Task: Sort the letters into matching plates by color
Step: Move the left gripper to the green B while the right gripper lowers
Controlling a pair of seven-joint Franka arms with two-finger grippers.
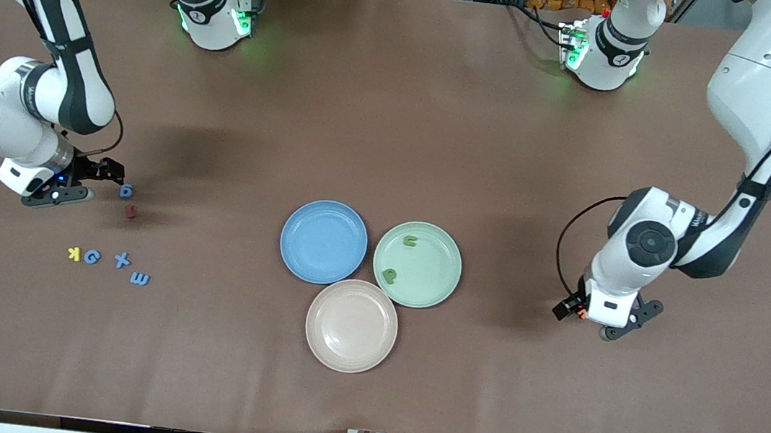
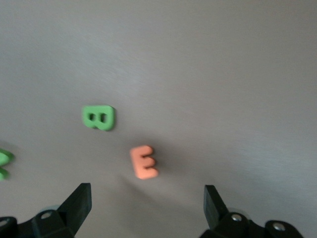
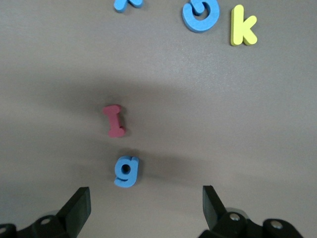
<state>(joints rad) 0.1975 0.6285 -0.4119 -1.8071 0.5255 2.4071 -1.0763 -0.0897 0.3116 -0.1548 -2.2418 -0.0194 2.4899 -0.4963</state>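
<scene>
My right gripper (image 1: 112, 174) (image 3: 145, 201) is open, low over the table at the right arm's end, next to a blue g (image 1: 126, 191) (image 3: 127, 171). A red I (image 1: 130, 211) (image 3: 115, 120) lies just nearer the front camera. A yellow K (image 1: 73, 253) (image 3: 242, 26), blue G (image 1: 92, 256) (image 3: 200, 14), blue X (image 1: 123, 260) and another blue letter (image 1: 140, 279) lie nearer still. My left gripper (image 1: 566, 310) (image 2: 147, 198) is open over an orange E (image 2: 143, 161), beside a green B (image 2: 99, 117). The blue plate (image 1: 323, 241) and beige plate (image 1: 351, 325) are empty. The green plate (image 1: 433, 280) holds two green letters (image 1: 411, 241).
The three plates touch in a cluster at the table's middle. Part of another green letter (image 2: 4, 161) shows at the edge of the left wrist view. Both arm bases stand along the table edge farthest from the front camera.
</scene>
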